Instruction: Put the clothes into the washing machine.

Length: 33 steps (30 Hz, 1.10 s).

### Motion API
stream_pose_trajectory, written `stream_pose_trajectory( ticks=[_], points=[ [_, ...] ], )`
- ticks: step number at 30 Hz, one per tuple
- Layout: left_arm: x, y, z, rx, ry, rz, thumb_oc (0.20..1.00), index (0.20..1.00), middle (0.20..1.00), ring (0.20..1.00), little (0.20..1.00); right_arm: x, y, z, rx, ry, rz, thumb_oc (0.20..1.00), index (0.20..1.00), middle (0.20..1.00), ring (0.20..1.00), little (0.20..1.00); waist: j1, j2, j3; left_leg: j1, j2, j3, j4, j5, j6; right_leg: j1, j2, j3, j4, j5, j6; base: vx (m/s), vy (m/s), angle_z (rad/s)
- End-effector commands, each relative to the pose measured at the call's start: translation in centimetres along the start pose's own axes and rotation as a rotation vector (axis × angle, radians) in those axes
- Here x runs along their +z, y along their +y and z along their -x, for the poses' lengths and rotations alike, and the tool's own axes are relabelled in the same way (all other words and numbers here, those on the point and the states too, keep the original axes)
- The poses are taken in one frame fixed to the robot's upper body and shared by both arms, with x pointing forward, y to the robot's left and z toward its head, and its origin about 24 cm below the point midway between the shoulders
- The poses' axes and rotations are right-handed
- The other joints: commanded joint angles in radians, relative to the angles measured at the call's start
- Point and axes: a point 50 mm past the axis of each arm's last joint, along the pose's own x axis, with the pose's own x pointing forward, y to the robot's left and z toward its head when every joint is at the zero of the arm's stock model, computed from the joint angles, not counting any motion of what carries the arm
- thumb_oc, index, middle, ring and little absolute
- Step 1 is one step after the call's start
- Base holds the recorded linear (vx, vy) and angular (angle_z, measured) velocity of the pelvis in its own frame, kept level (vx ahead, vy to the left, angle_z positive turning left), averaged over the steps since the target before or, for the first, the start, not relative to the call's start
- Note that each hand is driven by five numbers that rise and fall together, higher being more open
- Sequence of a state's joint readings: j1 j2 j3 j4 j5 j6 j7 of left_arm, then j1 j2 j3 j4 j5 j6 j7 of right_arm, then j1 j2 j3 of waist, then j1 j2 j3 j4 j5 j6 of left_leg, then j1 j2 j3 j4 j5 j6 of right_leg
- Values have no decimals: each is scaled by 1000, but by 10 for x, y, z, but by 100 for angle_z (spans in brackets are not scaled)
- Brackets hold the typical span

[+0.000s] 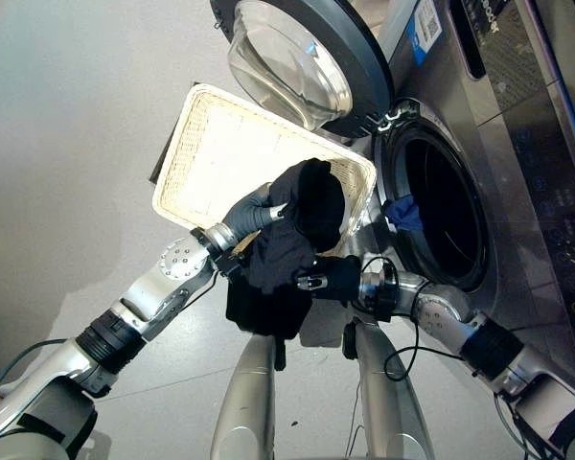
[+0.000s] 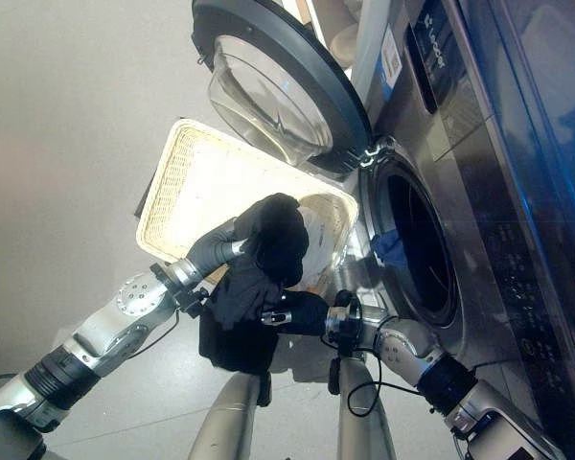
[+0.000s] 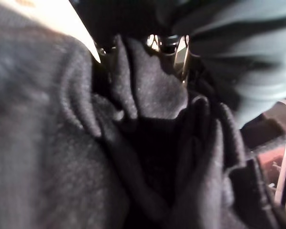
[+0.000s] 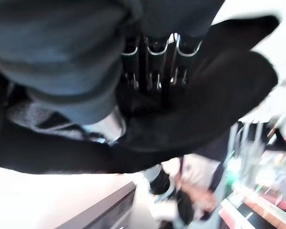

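left hand (image 1: 252, 213): fingers curled into the black garment (image 1: 287, 251), bunched above the basket (image 1: 203, 144)
right hand (image 1: 337, 279): clamped on its lower folds
handling: soft, light, floppy; hold gathered bulk, trailing cloth may snag the drum opening (image 1: 448, 208)

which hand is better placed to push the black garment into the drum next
Probably the right hand. It holds the black garment from the side nearest the washing machine's open drum, where a blue item already lies. The left hand grips the garment over the wicker basket, farther from the opening.
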<state>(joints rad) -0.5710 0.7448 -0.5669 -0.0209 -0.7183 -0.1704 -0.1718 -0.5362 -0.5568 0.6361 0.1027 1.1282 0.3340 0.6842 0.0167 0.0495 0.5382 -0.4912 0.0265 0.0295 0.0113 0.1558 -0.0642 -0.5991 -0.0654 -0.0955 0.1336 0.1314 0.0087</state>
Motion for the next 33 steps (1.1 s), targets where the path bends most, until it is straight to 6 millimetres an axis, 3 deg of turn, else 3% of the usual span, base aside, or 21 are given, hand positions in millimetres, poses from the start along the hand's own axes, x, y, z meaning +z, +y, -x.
stream_pose_trajectory(
  ticks=[1,3,4,5,6,10,20,27,33],
  points=[
    [30,-3,-14,28,-195,-53,200,200,200,200,200,0,44,-30,317,-90,-69,200,200,200,200,200,-12,26,-18,-50,-78,43,-1,-5,32,27,5,-90,-1,-53,57,-6,-52,-4],
    [24,0,-12,61,-161,-97,219,219,219,219,219,2,41,-29,278,-148,-67,200,200,200,200,200,-14,26,-18,-57,-79,42,-2,-3,32,22,5,-90,-10,-46,59,-1,-50,-4],
    [20,3,-11,96,-127,-138,620,620,620,620,620,5,38,-28,241,-204,-86,200,200,200,200,200,-15,26,-18,-62,-81,42,-2,-2,32,18,4,-89,-15,-41,60,0,0,0],
    [20,3,-11,96,-127,-138,620,620,620,620,620,5,38,-28,241,-204,-86,200,200,200,200,200,-15,26,-18,-62,-81,42,-2,-2,32,18,4,-89,-15,-41,60,5,-29,-3],
    [14,7,-9,139,-82,-186,1000,1000,1000,1000,1000,9,32,-25,199,-266,-94,200,200,200,200,200,-16,26,-18,-68,-81,42,-1,0,32,13,4,-88,-18,-38,60,8,-18,-4],
    [7,13,-7,189,-28,-256,1000,1000,1000,1000,1000,13,27,-22,150,-349,-131,200,200,200,200,200,-18,28,-18,-73,-83,42,-1,2,32,7,5,-87,-17,-37,60,5,-7,-5],
    [-14,14,4,192,118,-329,1000,1000,1000,1000,1000,23,-6,10,-145,-713,-188,200,200,200,200,200,-33,44,-18,-83,-88,48,-6,7,31,-7,7,-66,-25,-27,62,1,0,0],
    [-38,29,18,286,307,-467,1000,1000,1000,1000,1000,33,-15,29,-227,-912,-204,200,200,200,200,200,-41,50,-18,-89,-87,55,-2,5,31,-18,7,-58,-24,-25,68,13,0,-3],
    [-42,46,28,436,347,-527,1000,1000,1000,1000,1000,40,-30,50,-345,-1066,-241,200,200,200,200,200,-40,55,-18,-89,-84,57,4,2,29,-23,10,-52,-12,-29,68,6,-2,0]
  ],
)
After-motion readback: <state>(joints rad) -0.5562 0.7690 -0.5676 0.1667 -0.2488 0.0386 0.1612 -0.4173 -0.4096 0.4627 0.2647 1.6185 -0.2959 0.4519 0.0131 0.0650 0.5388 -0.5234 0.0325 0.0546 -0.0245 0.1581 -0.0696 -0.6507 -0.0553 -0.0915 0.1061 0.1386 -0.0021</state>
